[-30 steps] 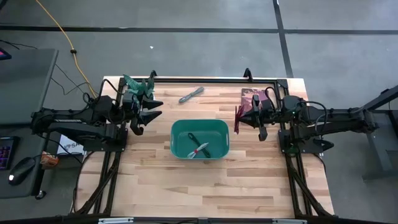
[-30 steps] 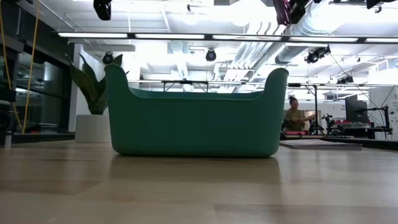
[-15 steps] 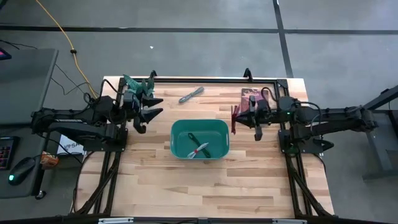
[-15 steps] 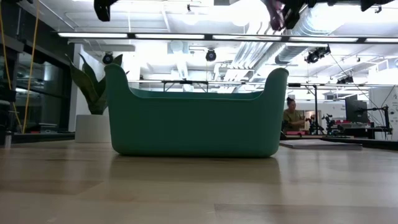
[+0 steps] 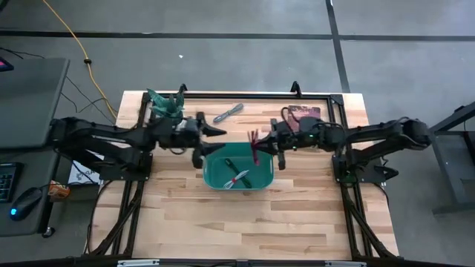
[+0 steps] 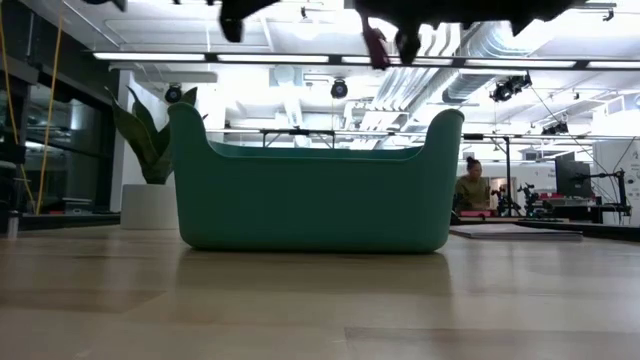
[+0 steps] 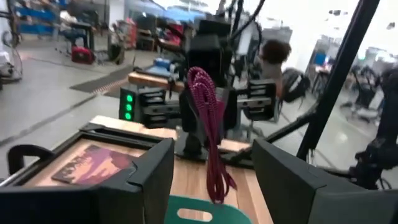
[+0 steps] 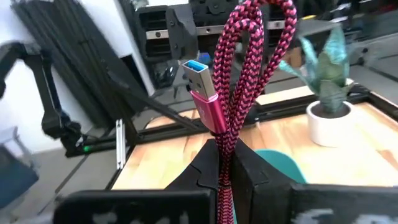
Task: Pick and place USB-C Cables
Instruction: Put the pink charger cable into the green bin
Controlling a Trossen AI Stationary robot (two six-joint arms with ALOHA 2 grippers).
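Right fingers: the two dark fingers (image 8: 249,171) pinched together on the magenta-red cable (image 8: 239,93), its braided loops standing up out of the grip with the metal plug end free to one side.
Right gripper: right gripper (image 5: 261,145) reaches in from the right side of the table and sits above the far right edge of the teal bin (image 5: 214,175); the magenta-red cable hangs from it over that rim.
Left fingers: spread wide apart with nothing between them; in the left wrist view one dark finger (image 7: 134,180) stands on each side of the picture and the other arm's cable shows through the gap.
Left gripper: left gripper (image 5: 208,142) hovers above the table just beside the bin's far left corner, pointing toward the right gripper.
Cables in bin: a white cable with red band (image 5: 238,179) and a dark green cable (image 5: 231,166) lie crossed on the bin floor.
Grey cable: grey cable (image 5: 228,113) lies alone on the wood near the table's far edge, well apart from the bin.
Other items: a small teal plant in a white pot (image 5: 165,104) at the far left corner; a dark red card (image 5: 300,111) flat on the table at the far right.
Low view: bin in mid-table, both grippers dark shapes above its rim; a person (image 6: 472,187) sits far back in the room.
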